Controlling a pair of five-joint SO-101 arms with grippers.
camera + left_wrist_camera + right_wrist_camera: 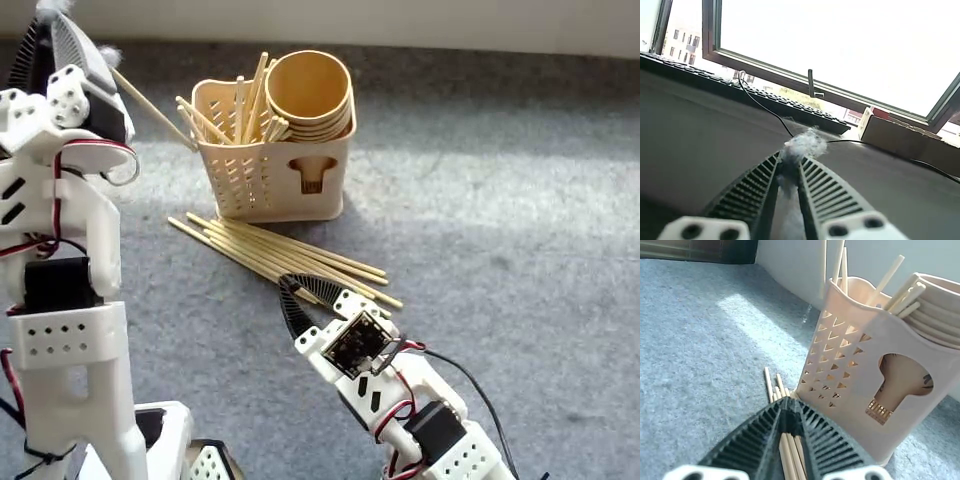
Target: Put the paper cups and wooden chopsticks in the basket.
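Right gripper [788, 410] is down low over the loose sticks [290, 262], and that's the pairing to watch. The bundle lies flat on the table [520, 250], just in front of the basket [270, 180]. Its long axis runs on a slant, one end off the basket's front left corner, the other trailing away toward the near right. The right arm comes in from the near edge at only a shallow angle to that axis, so its jaws would close across the sticks' width. The fingers are drawn together at the tips, held above the bundle, near its middle. I can't tell whether a stick is actually pinched. It's plainly the nearer arm. The left gripper [789, 165] is lifted high by the table's far left, clenched, with a stick and a tuft of fluff [805, 142] at its tips. The cups [310, 90] sit stacked in the basket, toward the far edge, with more sticks standing beside them. The left gripper's stick [155, 110] slants down toward the basket's left rim. My read: lift one end and carry it over the rim.
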